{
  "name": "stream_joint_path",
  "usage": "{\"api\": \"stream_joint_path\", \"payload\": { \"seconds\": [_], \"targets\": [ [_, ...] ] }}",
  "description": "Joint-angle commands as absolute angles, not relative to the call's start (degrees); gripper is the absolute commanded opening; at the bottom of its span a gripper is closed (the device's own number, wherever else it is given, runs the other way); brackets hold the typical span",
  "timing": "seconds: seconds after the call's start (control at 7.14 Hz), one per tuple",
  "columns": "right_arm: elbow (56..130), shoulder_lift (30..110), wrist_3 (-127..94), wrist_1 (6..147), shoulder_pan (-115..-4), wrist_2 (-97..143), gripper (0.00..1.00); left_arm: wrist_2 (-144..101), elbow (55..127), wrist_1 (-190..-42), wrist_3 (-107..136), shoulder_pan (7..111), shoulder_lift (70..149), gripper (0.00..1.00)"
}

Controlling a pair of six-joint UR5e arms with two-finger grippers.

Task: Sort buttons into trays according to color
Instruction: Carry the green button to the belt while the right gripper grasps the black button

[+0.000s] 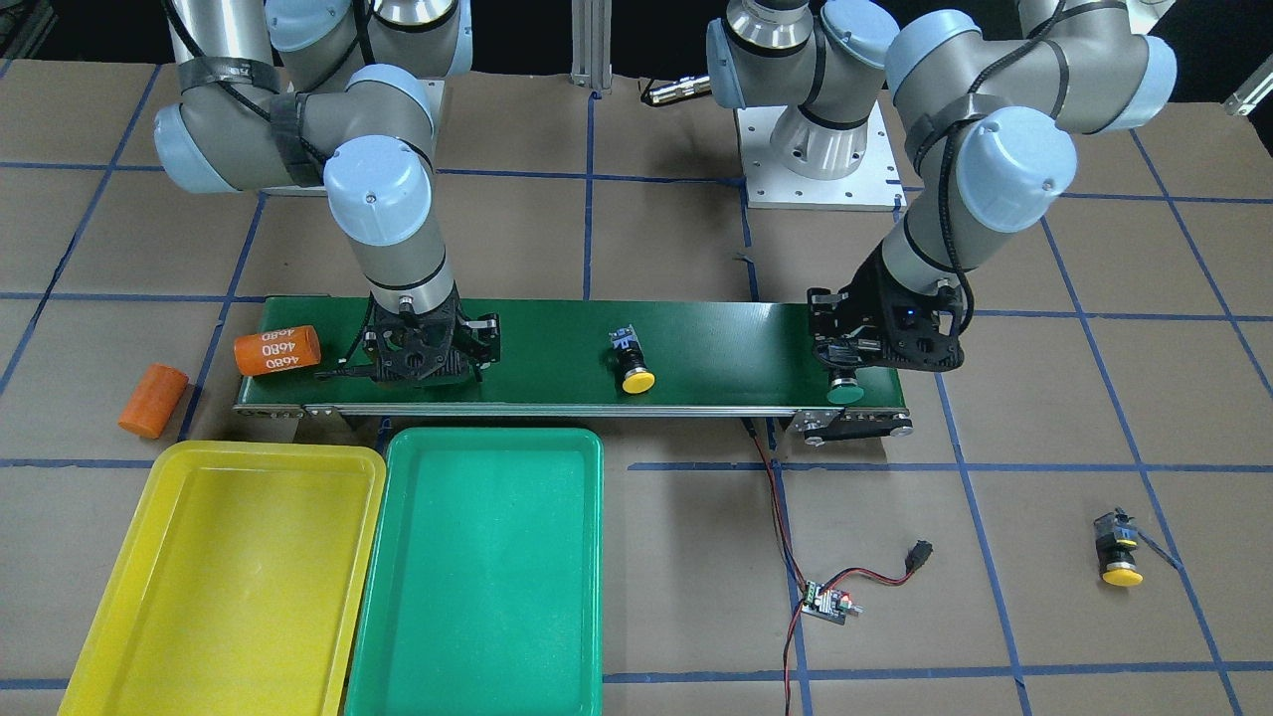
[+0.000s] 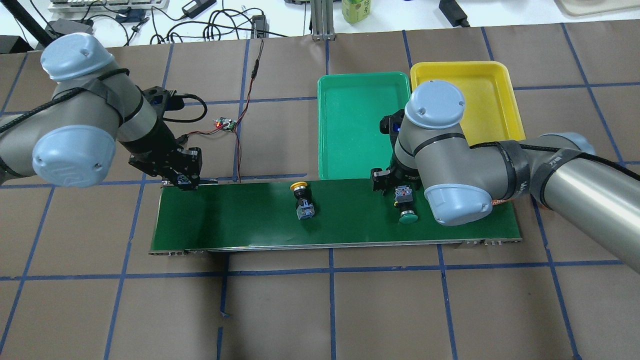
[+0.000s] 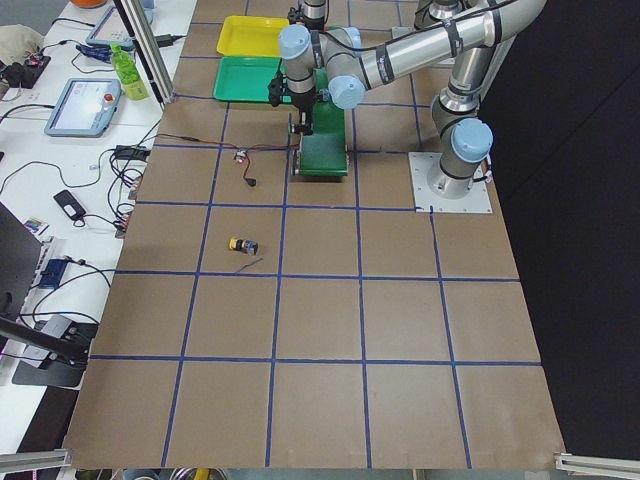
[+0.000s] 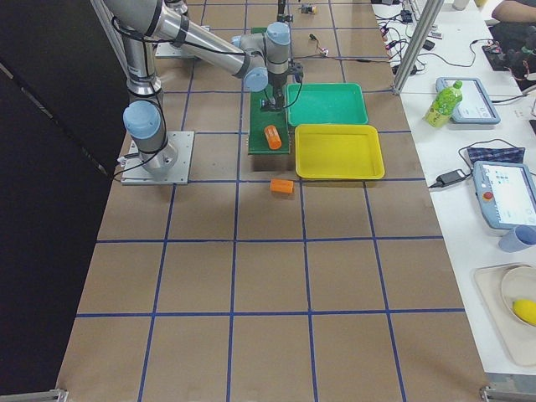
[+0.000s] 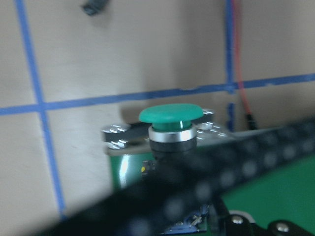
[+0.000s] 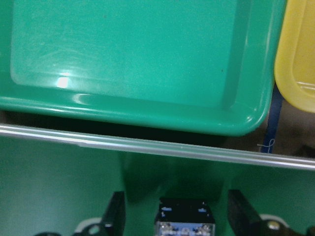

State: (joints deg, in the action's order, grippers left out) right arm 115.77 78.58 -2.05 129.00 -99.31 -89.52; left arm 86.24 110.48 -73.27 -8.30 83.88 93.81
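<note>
Green button [image 2: 405, 204] lies inside the spread right pincer [image 6: 178, 216]; left pincer [image 1: 847, 374]: grips the other green button.

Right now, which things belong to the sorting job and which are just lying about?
Job: green button, other green button, yellow button, stray yellow button, green tray, yellow tray.
Lying about: two orange cylinders, wired circuit board.

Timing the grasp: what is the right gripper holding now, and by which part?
Nothing yet. The right gripper is open, fingers straddling the body of the green button, not touching.
</note>
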Motion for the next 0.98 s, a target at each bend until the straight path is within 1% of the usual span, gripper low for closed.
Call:
{"api": "stream_joint_path", "payload": {
  "seconds": [0.0, 0.14, 0.28, 0.42, 0.56, 0.7, 0.84],
  "targets": [
    [115.4, 78.5, -2.0, 127.1, -99.2, -89.6, 0.11, 86.0, 114.2, -72.9, -1.9, 86.9, 93.3, 0.09],
    [115.2, 78.6, -2.0, 126.1, -99.1, -91.0, 0.08, 86.1, 114.8, -72.9, -2.2, 87.1, 93.6, 0.33],
    [114.4, 78.5, -1.9, 125.3, -99.1, -92.7, 0.07, 86.3, 114.7, -70.5, -2.4, 87.1, 94.8, 0.78],
    [111.6, 78.1, -1.9, 124.5, -99.2, -92.6, 0.07, 86.3, 114.7, -68.8, -2.3, 87.0, 94.9, 1.00],
    [106.7, 76.7, -2.2, 123.0, -99.2, -92.1, 0.07, 86.9, 113.9, -69.2, -2.5, 86.9, 93.7, 1.00],
    [99.7, 72.3, -2.1, 121.2, -99.2, -91.9, 0.08, 89.5, 111.5, -69.6, -3.0, 83.6, 92.7, 1.00],
    [92.0, 65.9, -2.0, 121.1, -99.3, -91.8, 0.09, 90.0, 105.6, -73.9, -4.1, 77.8, 94.8, 1.00]
  ]
}}
